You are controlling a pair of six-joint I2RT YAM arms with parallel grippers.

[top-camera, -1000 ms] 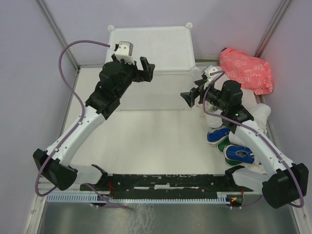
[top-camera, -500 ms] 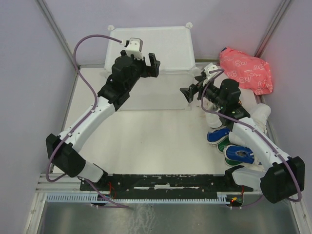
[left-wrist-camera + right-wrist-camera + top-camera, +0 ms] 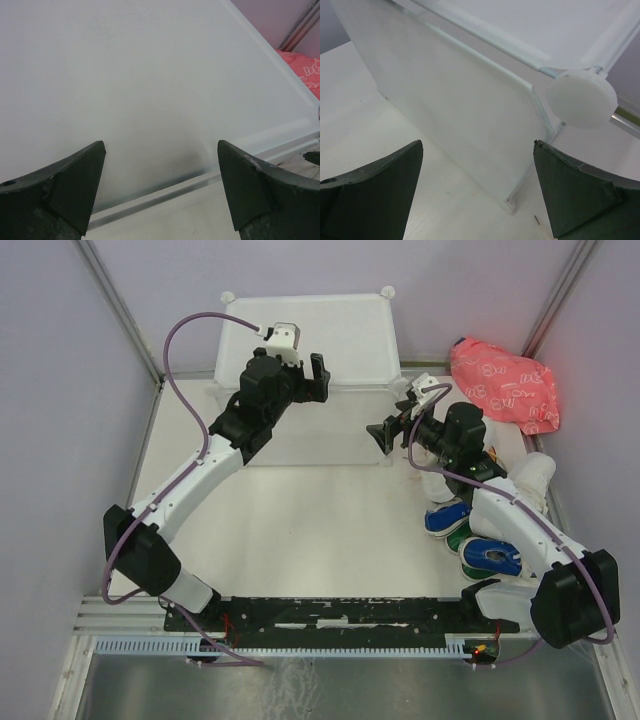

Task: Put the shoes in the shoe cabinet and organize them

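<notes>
The white translucent shoe cabinet (image 3: 310, 335) stands at the back centre, its front panel (image 3: 320, 435) hanging closed. My left gripper (image 3: 318, 378) is open and empty, hovering over the cabinet's top front edge (image 3: 165, 192). My right gripper (image 3: 385, 435) is open and empty, just off the front panel's right edge (image 3: 540, 115), near a round corner connector (image 3: 580, 97). Two blue shoes (image 3: 447, 517) (image 3: 490, 558) with green soles (image 3: 462, 537) lie on the table at the right, partly under my right arm. Other shoes are hidden or unclear.
A pink patterned bag (image 3: 505, 385) lies at the back right, also showing in the left wrist view (image 3: 305, 67). A white rounded object (image 3: 535, 475) sits by the right wall behind my right arm. Side walls close in left and right.
My left arm has reached farther forward and right, bringing its gripper over the cabinet's top front edge. My right gripper has shifted slightly left toward the panel's right edge.
</notes>
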